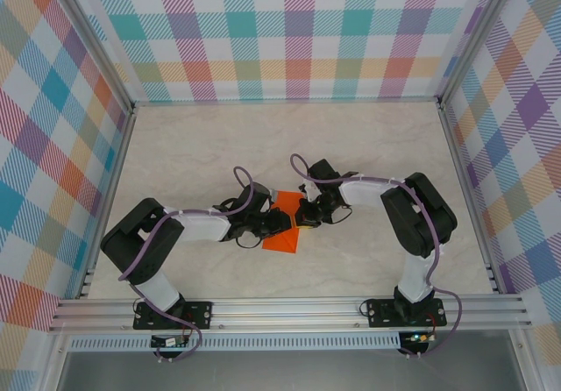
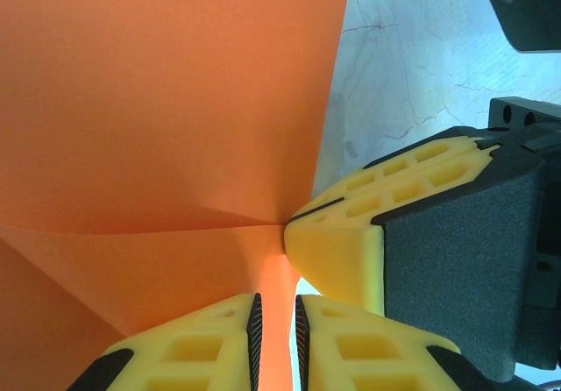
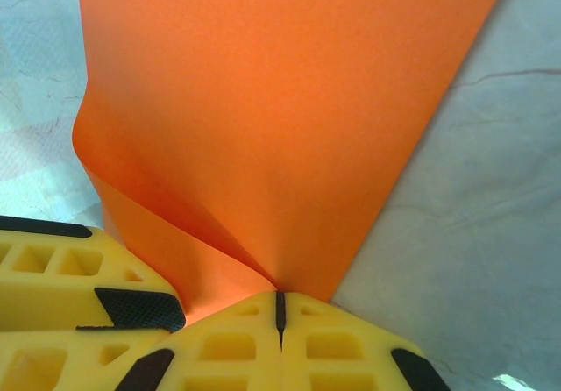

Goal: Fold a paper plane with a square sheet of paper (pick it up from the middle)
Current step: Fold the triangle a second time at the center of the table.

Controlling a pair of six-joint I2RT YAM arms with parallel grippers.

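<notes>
The square sheet of paper (image 1: 282, 235) is bright orange and lies creased at the table's middle, between both grippers. My right gripper (image 1: 305, 214) is shut on one edge of the paper (image 3: 280, 102), its fingertips (image 3: 280, 308) pressed together where a fold rises from the sheet. My left gripper (image 1: 273, 223) meets it from the left. Its jaws (image 2: 278, 321) stand a narrow gap apart, and the paper (image 2: 175, 102) runs through that gap without being clamped. A yellow finger of the right gripper (image 2: 337, 251) touches the crease point just ahead of them.
The marble-patterned table (image 1: 377, 145) has free room all round the paper. Checked walls close the left, right and far sides. An aluminium rail (image 1: 289, 308) with both arm bases runs along the near edge.
</notes>
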